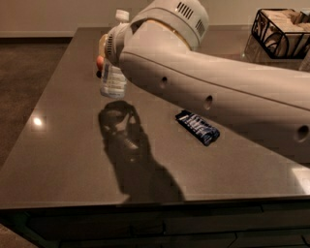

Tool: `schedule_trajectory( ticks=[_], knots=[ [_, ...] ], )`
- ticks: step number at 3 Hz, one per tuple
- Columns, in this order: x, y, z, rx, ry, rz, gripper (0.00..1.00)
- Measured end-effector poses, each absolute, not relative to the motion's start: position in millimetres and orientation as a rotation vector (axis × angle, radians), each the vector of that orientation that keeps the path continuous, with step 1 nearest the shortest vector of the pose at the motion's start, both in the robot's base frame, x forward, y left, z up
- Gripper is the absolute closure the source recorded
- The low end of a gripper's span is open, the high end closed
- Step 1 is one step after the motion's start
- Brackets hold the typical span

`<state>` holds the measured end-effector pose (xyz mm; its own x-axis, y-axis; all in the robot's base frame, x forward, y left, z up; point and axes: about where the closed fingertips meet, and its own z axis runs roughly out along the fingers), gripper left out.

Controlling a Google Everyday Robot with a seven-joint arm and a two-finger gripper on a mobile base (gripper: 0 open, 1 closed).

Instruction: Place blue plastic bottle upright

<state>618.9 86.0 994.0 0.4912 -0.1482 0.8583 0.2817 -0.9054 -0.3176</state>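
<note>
The blue plastic bottle (112, 80) is a clear bottle with a pale label and a white cap (122, 15). It hangs nearly upright, cap up, above the left back part of the dark table (63, 145). My gripper (108, 51) is shut on the bottle's upper body; my thick white arm (203, 92) hides most of the gripper. The bottle's base is off the table, and its shadow lies just below it.
An orange-red apple (99, 62) shows partly behind the bottle. A dark blue snack wrapper (197, 127) lies flat at the table's middle right. A black wire basket (281, 29) stands at the back right. The table's front edge runs along the bottom.
</note>
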Motion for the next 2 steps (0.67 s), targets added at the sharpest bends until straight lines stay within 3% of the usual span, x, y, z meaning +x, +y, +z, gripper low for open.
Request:
schedule_trajectory(
  ticks=[2],
  knots=[
    [616.2,89.0,998.3,-2.282,-0.223,-1.499,1.00]
  ],
)
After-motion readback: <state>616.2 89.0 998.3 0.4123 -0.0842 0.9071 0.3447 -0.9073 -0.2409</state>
